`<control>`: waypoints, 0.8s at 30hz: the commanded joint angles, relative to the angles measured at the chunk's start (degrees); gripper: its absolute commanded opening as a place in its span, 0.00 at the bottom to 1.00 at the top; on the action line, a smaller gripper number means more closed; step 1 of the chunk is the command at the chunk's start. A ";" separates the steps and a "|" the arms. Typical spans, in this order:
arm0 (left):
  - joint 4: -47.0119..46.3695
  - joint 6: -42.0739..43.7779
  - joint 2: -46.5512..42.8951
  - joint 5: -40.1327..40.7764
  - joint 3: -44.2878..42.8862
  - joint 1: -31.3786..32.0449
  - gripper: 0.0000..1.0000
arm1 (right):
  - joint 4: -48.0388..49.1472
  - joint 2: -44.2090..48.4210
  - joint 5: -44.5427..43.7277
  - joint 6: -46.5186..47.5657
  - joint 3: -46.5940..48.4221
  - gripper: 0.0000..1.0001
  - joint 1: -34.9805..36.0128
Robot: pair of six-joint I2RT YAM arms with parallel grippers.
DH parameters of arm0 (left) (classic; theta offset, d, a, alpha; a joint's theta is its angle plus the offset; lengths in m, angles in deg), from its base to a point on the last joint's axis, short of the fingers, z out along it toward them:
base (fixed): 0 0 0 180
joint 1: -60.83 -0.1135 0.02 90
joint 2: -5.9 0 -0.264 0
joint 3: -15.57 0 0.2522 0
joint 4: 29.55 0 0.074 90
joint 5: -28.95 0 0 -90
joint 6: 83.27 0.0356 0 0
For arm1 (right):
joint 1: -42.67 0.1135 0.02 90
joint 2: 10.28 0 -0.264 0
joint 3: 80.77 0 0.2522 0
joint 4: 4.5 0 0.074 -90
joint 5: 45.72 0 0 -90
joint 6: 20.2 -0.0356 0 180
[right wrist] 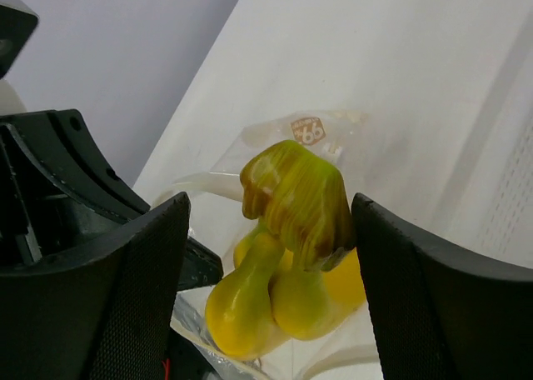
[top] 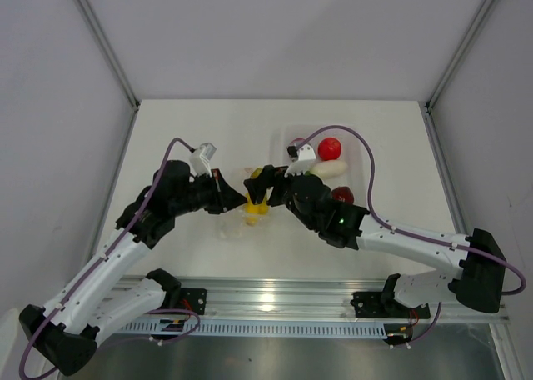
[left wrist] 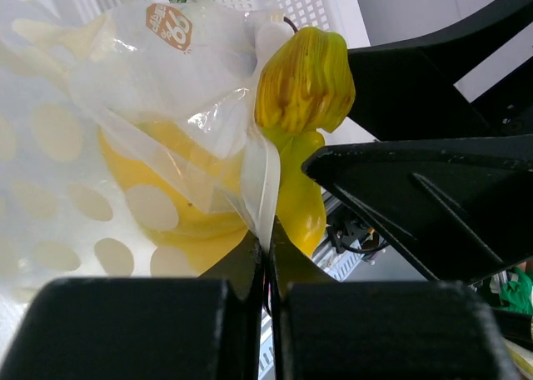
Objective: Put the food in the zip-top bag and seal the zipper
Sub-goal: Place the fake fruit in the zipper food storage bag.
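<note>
Top external | one banana bunch [top: 257, 200] in one bag [left wrist: 166, 80] | left hand [left wrist: 266, 262] pinches bag | right hand [right wrist: 283, 263] wide

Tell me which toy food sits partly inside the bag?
The yellow banana bunch; the red round fruit, white piece and dark apple lie in the tray.

Banana bunch [right wrist: 287, 255] is smooth glossy yellow plastic with a greenish streaky stem. Zip-top bag [left wrist: 125, 105] is thin clear crinkly film, shiny, with pale printed dots. Matt black fine-grained plastic on right gripper fingers [right wrist: 125, 297]; tray [left wrist: 291, 1] beyond the bunch is white perforated plastic, table [top: 208, 138] matt white, rail [top: 291, 301] brushed metal.
</note>
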 commanded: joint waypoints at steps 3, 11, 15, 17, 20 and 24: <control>-2.64 -1.11 0.05 -2.03 -3.15 -0.07 0.01 | -2.25 -0.12 0.90 1.36 3.89 0.74 -0.24; -0.26 -0.15 0.31 -0.27 -5.35 -0.07 0.01 | -1.11 2.87 3.28 -0.31 -1.12 0.18 -0.68; -0.61 -0.24 0.22 -0.19 -4.12 -0.07 0.00 | -1.64 4.98 4.86 0.03 -2.44 0.00 -2.18; -0.44 -0.15 0.31 0.60 -3.41 -0.07 0.01 | -1.46 6.46 5.30 1.09 -2.88 0.00 -2.18; -0.26 -0.23 0.57 1.75 -3.15 -0.15 0.00 | -1.90 8.05 7.75 2.58 -3.05 0.02 -2.27; -0.97 -0.50 1.10 1.58 -3.50 -0.24 0.00 | -3.31 8.67 12.15 4.69 -2.44 0.58 -2.18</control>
